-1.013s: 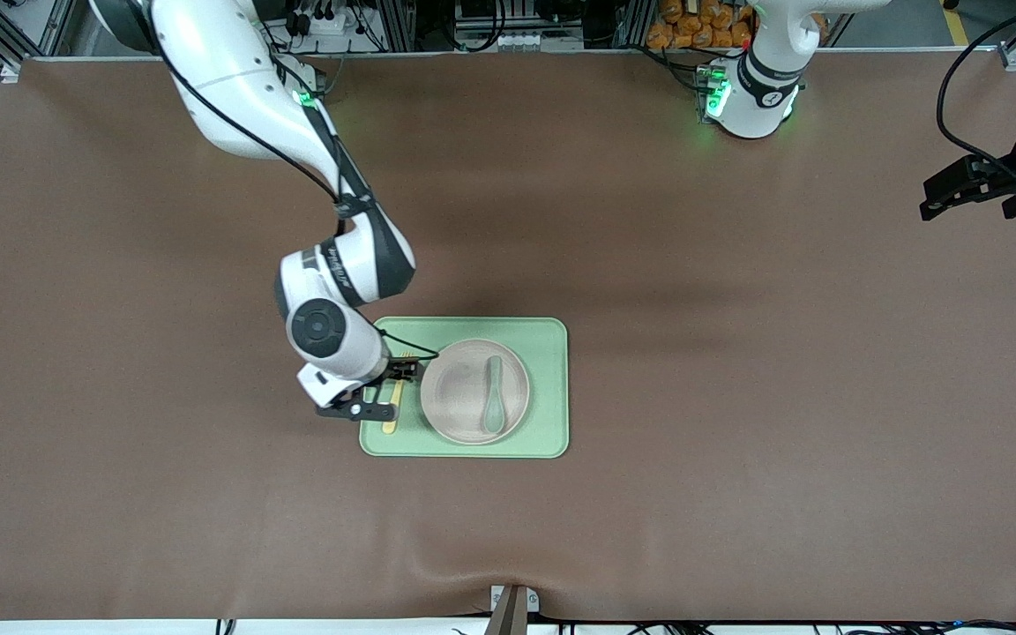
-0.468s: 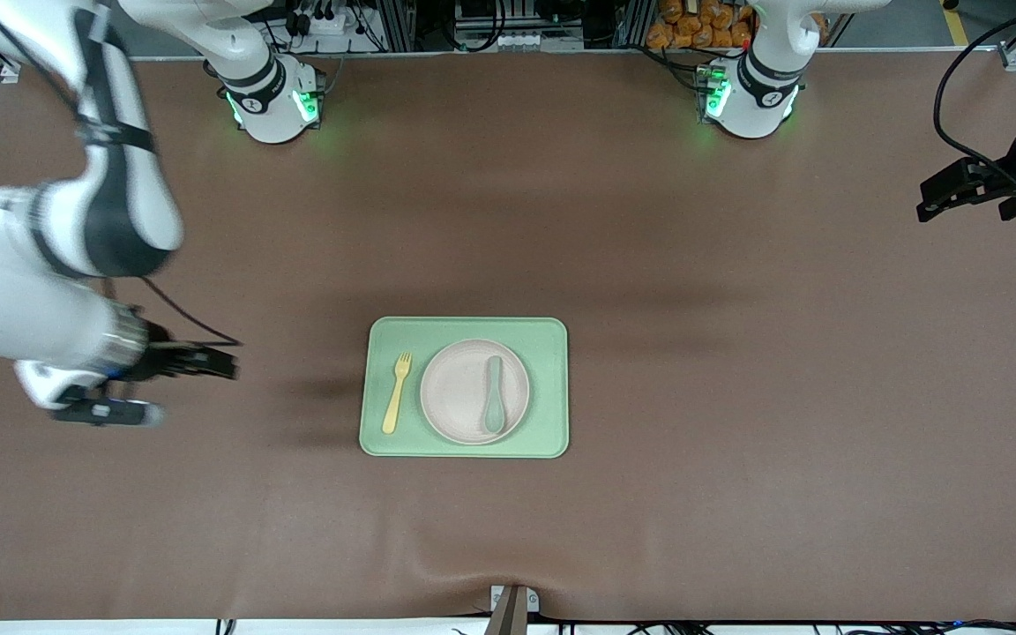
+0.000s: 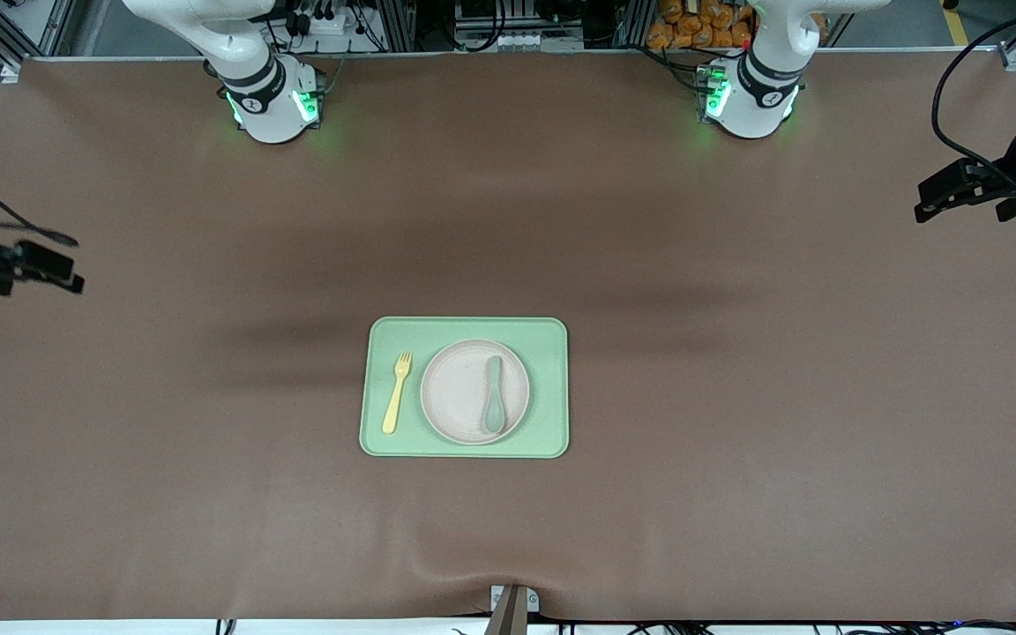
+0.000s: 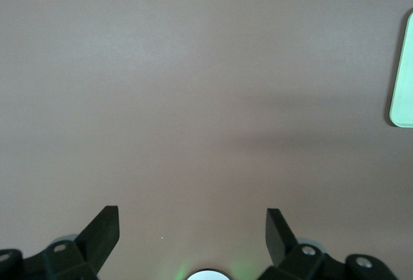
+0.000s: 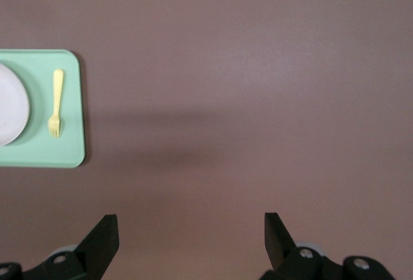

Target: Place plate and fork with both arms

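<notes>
Brown cloth covers the big table (image 3: 737,441). Near the middle of it lies a flat light green tray with round corners (image 3: 552,397). On the tray sits the round, pale beige plate (image 3: 459,392). A small grey-green spoon (image 3: 494,394) lies on the plate, toward the left arm's end. The little yellow plastic fork (image 3: 397,392) lies flat on the tray just beside the plate, toward the right arm's end. Its prongs point toward the robots' bases. The fork does not touch the plate.

The right gripper (image 3: 54,269) hangs over the bare cloth at the right arm's end of the table, well apart from the tray. Its two black fingers (image 5: 103,238) are spread wide and hold nothing. Its wrist view shows the tray edge, part of the plate and the fork (image 5: 56,102) far off.

The left gripper (image 3: 940,196) hangs over the bare cloth at the left arm's end of the table. Its black fingers (image 4: 106,228) are also spread wide and hold nothing. A corner of the tray (image 4: 403,73) shows in its wrist view.
</notes>
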Controlling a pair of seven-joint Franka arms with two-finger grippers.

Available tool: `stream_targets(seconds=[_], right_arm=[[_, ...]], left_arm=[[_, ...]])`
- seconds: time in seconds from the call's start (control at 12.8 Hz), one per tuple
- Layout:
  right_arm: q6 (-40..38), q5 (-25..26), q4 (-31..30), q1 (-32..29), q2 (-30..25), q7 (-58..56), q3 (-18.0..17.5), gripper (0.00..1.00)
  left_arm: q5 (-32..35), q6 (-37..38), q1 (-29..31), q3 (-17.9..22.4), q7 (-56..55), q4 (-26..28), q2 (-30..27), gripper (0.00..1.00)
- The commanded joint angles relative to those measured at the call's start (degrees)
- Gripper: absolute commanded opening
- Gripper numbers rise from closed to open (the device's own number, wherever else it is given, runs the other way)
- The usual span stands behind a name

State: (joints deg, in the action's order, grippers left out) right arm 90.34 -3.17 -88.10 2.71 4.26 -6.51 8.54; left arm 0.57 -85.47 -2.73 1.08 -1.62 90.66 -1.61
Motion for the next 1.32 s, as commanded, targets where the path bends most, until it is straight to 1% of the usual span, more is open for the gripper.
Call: stream_targets(seconds=[0.0,0.08,0.31,0.47,0.7,0.86,1.25], right_arm=[[-4.1,1.5,-1.5,-0.5,-4.8,1.6,-1.3,1.00],[-4.7,1.6,-1.5,-1.2,-5.6,2.5,-1.3,1.00],[-6.1,1.6,-1.6,-2.5,-5.7,3.4,-1.4,1.00],[-7.3,1.6,-1.5,-2.7,-5.8,5.3,-2.3,1.00],[-7.5,2.2,-1.5,-3.8,-5.8,4.9,-2.9,1.00],[-7.7,3.2,-1.5,-3.9,-5.8,4.8,-3.7,1.00],[-7.9,3.3,-1.0,-3.4,-5.9,4.8,-3.8,1.00]], left_arm=[[-0.7,-0.3,0.2,-0.1,-0.1,0.0,-0.5,1.00],[-0.7,-0.4,0.3,-0.1,0.0,-0.1,-0.5,1.00],[-0.4,-0.7,0.3,-0.1,-0.1,-0.1,-0.5,1.00],[-0.3,-0.7,0.2,-0.1,0.0,-0.1,-0.4,1.00],[-0.4,-1.2,0.3,-0.1,0.6,-0.1,-0.1,1.00],[-0.5,-1.2,0.3,-0.1,0.0,0.0,-0.1,1.00],[-0.6,-1.2,0.3,-0.1,0.0,0.0,0.0,1.00]])
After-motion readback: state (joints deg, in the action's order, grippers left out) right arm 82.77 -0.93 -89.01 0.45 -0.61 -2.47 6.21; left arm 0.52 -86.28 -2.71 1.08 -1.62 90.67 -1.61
